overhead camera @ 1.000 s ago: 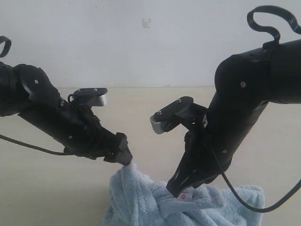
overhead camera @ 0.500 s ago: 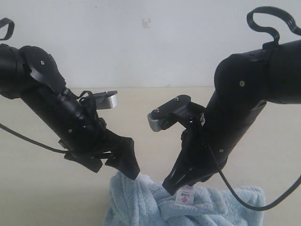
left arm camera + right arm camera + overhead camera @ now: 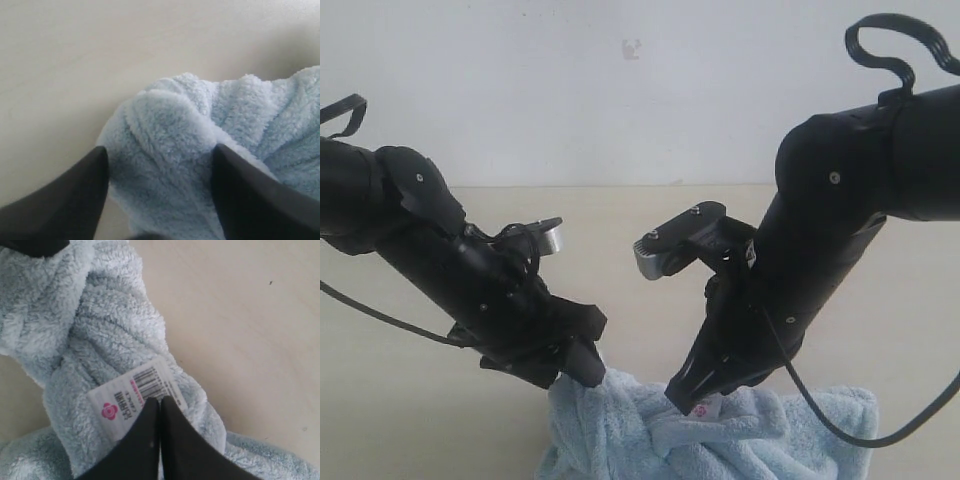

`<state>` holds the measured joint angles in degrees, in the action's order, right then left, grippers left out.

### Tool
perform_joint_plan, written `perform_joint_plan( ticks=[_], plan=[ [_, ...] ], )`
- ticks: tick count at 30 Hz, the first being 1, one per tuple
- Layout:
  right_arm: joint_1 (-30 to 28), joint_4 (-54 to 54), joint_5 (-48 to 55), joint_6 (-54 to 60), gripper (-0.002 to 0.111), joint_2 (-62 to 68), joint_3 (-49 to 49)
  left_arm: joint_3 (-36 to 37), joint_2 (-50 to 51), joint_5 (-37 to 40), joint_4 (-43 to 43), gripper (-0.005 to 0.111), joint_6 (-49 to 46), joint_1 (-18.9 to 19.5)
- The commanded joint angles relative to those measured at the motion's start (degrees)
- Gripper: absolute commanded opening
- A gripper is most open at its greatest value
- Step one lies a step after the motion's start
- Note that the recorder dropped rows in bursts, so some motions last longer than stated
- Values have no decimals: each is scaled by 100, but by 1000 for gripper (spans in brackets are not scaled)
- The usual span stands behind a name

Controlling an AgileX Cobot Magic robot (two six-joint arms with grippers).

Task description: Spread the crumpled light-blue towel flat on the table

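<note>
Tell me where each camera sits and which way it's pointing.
Exterior: off the arms, facing the wall across the table; both arms show, left hand and right hand at the towel.
Left wrist: on the left arm, looking at a towel fold between its spread fingers.
Right wrist: on the right arm, looking at the tag by its shut fingers.
Shared: all three show towel and table.
</note>
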<state>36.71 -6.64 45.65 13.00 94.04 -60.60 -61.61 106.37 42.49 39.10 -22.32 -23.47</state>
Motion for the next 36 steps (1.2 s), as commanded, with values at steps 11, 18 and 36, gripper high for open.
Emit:
perform_joint_plan(
  ticks=[11,18,36],
  plan=[
    [-23,-28,-24,61,0,-18,0,22,160,-190,29,4,-1407,-41],
    [-23,-46,3,233,1,-18,0,-48,-329,-167,-1096,4,-2549,-41],
    [-23,-3071,-582,3592,41,158,0,435,-1284,-355,-69,4,-4423,-41]
  ],
)
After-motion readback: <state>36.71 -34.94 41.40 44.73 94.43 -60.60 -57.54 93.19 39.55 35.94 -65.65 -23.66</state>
